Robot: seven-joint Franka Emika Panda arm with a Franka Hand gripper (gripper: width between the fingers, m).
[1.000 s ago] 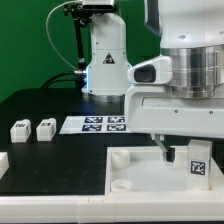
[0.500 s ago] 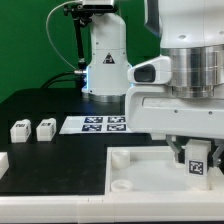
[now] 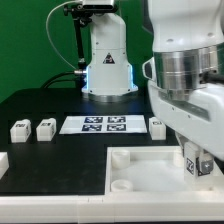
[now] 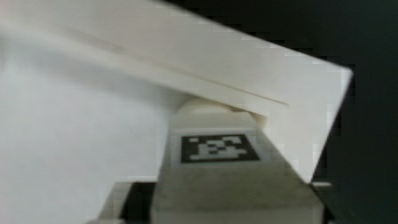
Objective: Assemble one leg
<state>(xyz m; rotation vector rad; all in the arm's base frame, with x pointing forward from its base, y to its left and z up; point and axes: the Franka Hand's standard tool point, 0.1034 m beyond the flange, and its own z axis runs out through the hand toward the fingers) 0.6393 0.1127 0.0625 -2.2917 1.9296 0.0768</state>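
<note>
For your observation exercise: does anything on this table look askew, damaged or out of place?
Nothing stands out. The claw holds one leg upright at the panel. Three spare legs lie on their sides, and the marker board lies flat.

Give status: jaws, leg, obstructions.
Gripper jaws shut on leg, over the white panel at exterior view's right. Three spare legs on the table. Nothing visibly in the way.
</note>
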